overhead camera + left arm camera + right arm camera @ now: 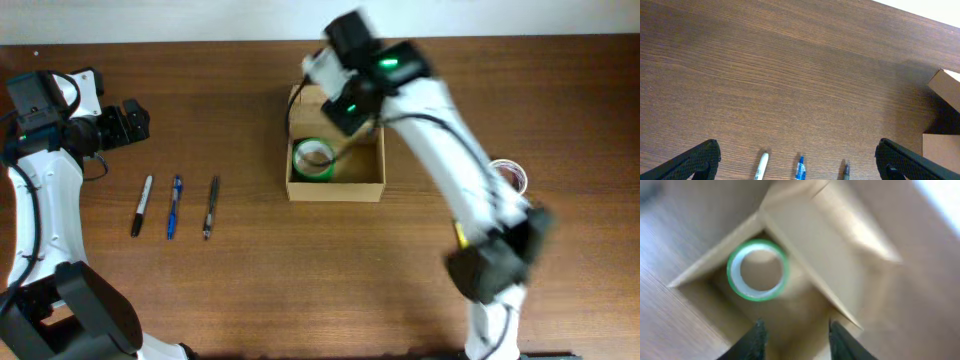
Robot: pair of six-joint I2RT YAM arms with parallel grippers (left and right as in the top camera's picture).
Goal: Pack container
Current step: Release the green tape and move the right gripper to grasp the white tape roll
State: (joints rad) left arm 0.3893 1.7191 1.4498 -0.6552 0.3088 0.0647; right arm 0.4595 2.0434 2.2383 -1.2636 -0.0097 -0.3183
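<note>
My right pincer (799,341) hung over the open box (335,190), its fingers parted about halfway with nothing between them. Pointed straight down into the opening, it looked to me like a pincer done with a drop rather than set for a grab. Below it the green roll (733,272) lay flat on the box floor against the left wall, which left the right half free for more items. The flap (945,84) stood open, so the way in was unobstructed. The box sat at the middle of the table (300,280), within reach of both arms. My left pincer (800,169) was spread wide and empty over bare wood just behind the marker (142,205), the blue pen (174,207) and the dark pen (211,207). These lay side by side in a row, apart from one another and well apart from the box. I judged that arm was staged for them, the gaps giving its fingers room.
</note>
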